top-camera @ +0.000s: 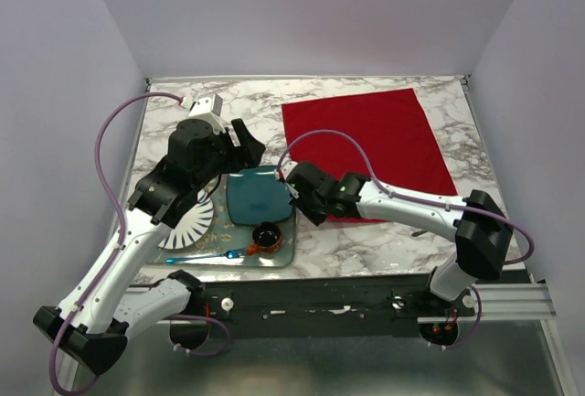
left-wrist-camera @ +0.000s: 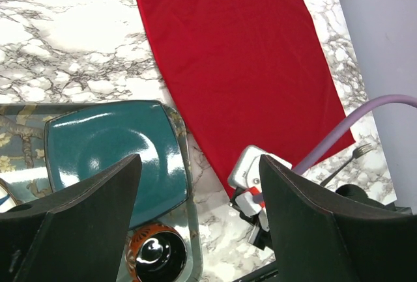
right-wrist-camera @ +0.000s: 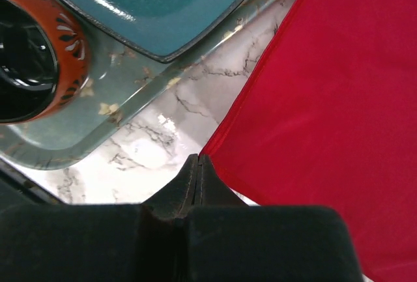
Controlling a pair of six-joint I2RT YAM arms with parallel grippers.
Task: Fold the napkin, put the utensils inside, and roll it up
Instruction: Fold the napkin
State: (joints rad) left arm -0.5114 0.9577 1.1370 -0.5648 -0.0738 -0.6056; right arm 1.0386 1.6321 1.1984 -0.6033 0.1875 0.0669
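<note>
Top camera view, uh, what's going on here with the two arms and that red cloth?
The red napkin lies spread on the marble table with one corner lifted, not yet folded. The right tool is shut at its near left corner, pinching the cloth. The left tool hangs open near the teal plate. The fork lies on the table beside the napkin.

- right gripper (right-wrist-camera: pixel 197 168): jaws pressed together, tips right at the napkin (right-wrist-camera: pixel 326 99) corner, cloth pinched
- napkin lies spread on marble table (right-wrist-camera: pixel 150 152), right side, one corner lifted
- teal plate (right-wrist-camera: pixel 163 2) and orange-rimmed dark bowl (right-wrist-camera: pixel 32 47) sit in glass tray (right-wrist-camera: pixel 111 119), near the napkin edge
</note>
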